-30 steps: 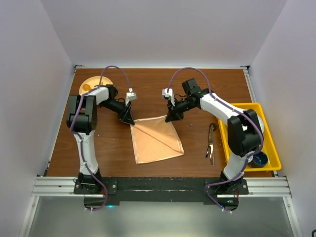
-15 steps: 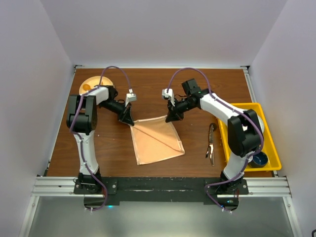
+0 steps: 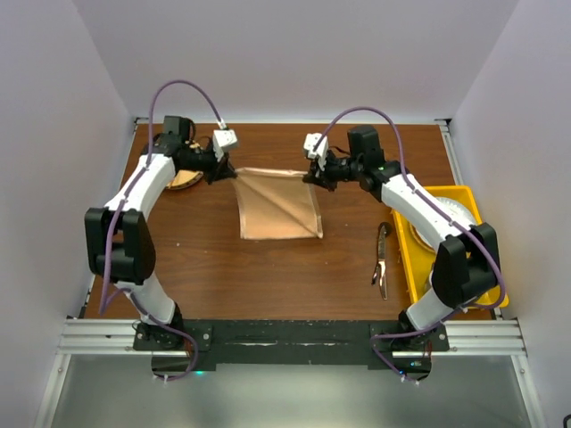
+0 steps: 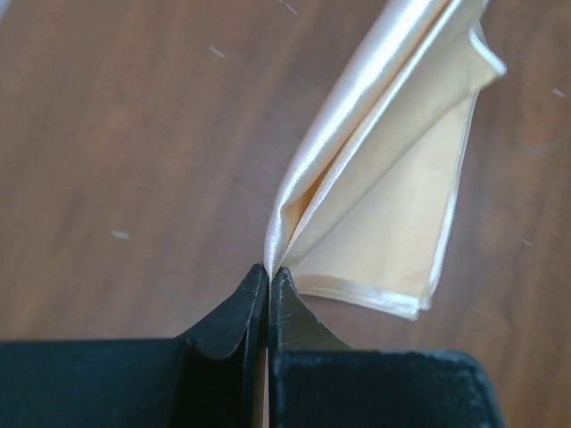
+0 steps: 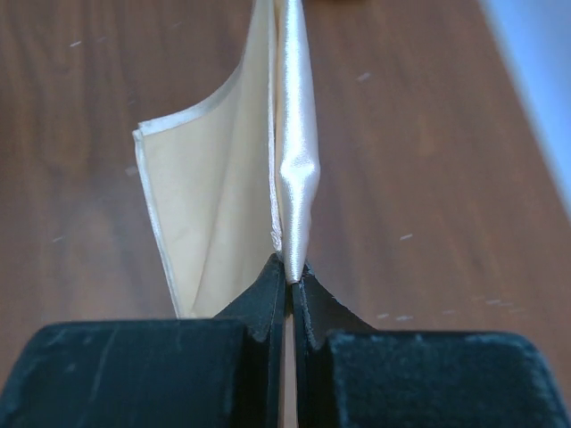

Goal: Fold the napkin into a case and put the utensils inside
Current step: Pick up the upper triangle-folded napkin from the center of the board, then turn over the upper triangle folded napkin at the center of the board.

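Napkin (image 3: 278, 207), far corners inside left pincer (image 4: 268, 273) and right pincer (image 5: 290, 273)

Your left pincer (image 4: 268, 276) is pinched tight on a corner of the napkin (image 4: 393, 178), folded layers hanging over the desk (image 4: 134, 134).

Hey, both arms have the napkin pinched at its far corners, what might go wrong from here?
The left end effector and right end effector each pinch a thin edge of the slick napkin, so a corner may slip out. Pulling apart unevenly could undo its fold. Dragging it rightward might knock the utensils.
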Controlling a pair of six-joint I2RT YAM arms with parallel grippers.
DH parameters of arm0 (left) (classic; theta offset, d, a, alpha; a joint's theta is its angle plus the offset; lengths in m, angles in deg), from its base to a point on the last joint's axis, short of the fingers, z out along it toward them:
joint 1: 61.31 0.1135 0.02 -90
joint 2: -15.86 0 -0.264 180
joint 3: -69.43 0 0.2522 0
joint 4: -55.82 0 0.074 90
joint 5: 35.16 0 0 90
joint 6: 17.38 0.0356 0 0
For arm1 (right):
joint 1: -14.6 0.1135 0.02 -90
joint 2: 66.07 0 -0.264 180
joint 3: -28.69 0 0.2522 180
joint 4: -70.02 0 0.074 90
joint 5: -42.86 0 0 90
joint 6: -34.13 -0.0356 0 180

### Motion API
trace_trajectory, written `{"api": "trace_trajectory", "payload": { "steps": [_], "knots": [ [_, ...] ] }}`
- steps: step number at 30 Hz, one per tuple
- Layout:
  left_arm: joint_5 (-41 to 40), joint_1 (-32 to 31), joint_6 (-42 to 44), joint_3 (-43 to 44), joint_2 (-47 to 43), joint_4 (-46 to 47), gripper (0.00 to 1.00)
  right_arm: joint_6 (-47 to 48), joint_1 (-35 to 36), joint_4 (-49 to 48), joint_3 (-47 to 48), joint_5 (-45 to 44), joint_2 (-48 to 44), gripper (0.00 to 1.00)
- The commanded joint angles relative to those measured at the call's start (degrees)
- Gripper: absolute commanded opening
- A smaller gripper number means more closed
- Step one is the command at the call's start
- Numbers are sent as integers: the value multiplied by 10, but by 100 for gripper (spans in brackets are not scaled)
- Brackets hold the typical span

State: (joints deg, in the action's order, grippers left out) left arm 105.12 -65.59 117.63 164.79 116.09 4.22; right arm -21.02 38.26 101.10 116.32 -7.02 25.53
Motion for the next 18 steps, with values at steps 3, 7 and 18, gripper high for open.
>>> {"api": "trace_trajectory", "payload": {
  "steps": [3,7,18],
  "knots": [
    [-153,-7,-78,-27,-77,311,0,79,-9,-250,-8,-82,-9,0],
    [-200,-18,-12,-116,-116,427,0,162,-15,-339,-35,-52,6,0],
    [-206,-89,175,-404,-236,427,0,512,4,-313,-304,103,-47,0]
  ]
}}
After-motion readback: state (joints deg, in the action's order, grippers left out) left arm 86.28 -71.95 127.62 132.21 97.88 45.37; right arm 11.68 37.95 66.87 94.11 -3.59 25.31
